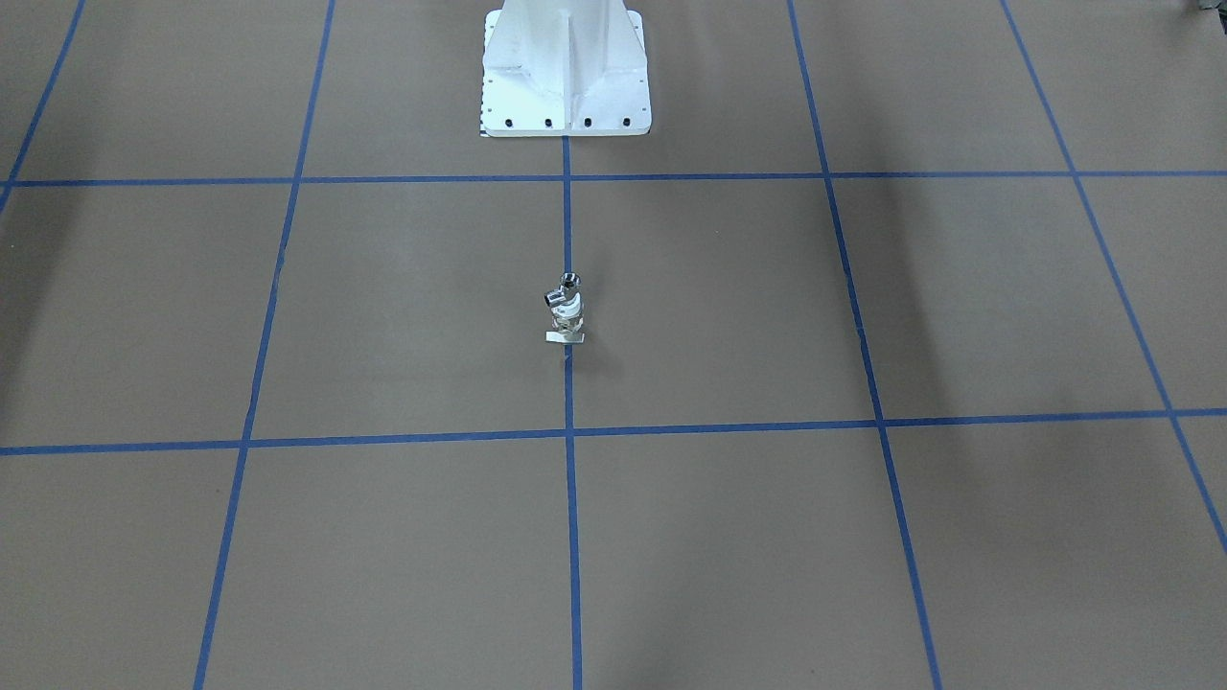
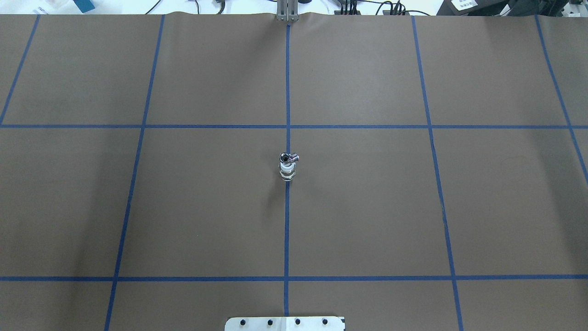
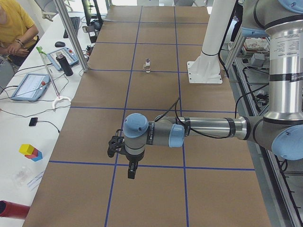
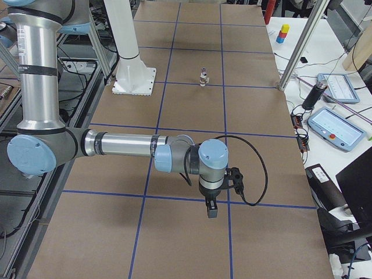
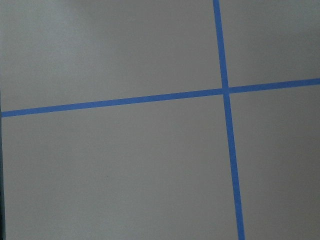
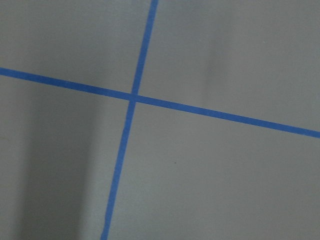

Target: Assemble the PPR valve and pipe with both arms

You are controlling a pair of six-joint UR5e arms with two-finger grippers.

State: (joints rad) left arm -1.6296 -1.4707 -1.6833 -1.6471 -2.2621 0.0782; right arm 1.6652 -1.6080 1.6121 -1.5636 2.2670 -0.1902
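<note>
Left gripper and right gripper hang well away from the pedestal; open or closed, I cannot tell. Valve stands upright in front of the pedestal; a glancing finger could topple it.

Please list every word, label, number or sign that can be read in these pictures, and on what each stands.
No text can be read in any view.
White paper label beyond the table's far edge: print too small to read.
Grey tablet with light-blue screen on the white side bench: screen blurred, unreadable.
</note>
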